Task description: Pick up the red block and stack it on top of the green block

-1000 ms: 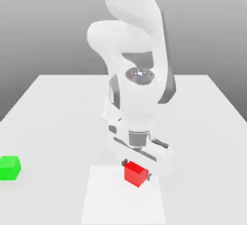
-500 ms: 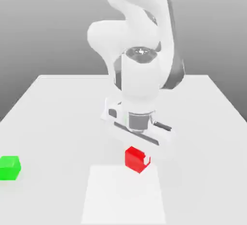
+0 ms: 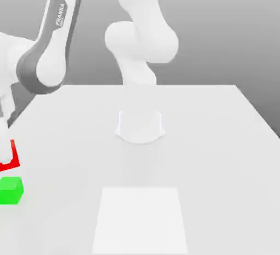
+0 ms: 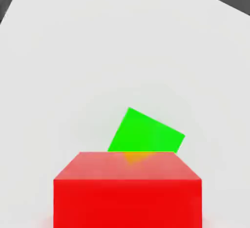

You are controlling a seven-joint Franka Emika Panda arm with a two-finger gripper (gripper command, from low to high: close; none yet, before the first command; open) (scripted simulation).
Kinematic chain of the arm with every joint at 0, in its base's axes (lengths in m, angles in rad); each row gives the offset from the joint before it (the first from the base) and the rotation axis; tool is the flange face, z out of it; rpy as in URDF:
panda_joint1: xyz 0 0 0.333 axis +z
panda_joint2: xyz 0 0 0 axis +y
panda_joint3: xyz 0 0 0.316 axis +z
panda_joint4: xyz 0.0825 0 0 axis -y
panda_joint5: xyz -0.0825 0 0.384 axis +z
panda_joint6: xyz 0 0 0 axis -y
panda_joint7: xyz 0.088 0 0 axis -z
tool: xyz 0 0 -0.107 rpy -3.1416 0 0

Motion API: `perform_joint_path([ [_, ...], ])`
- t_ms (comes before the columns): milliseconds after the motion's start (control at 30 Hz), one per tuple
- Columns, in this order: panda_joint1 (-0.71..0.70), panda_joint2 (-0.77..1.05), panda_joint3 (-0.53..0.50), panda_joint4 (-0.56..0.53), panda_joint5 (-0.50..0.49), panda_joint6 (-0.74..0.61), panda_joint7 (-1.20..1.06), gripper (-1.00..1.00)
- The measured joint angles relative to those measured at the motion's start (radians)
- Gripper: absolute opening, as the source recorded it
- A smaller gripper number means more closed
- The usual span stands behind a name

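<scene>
White square [image 3: 140, 220] lies apart from green block [image 3: 10, 190].

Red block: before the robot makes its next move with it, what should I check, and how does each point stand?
1. Red block held by the gripper: ok.
2. Red block off the table: ok, it hangs in the air.
3. Green block standing on the table: ok.
4. Red block resting on the green one: not ok, it is above and apart.
5. Edges of both blocks lined up: not ok, they look turned.
</scene>
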Motion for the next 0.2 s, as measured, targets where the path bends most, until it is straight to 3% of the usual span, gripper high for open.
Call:
perform_joint_path([
  [67, -0.009, 0.070, 0.010, 0.006, 0.017, 0.063, -0.016, -1.00],
  [100, -0.012, 0.093, 0.014, 0.007, 0.023, 0.085, -0.021, 1.00],
  [200, -0.012, 0.093, 0.014, 0.007, 0.023, 0.085, -0.021, 1.00],
])
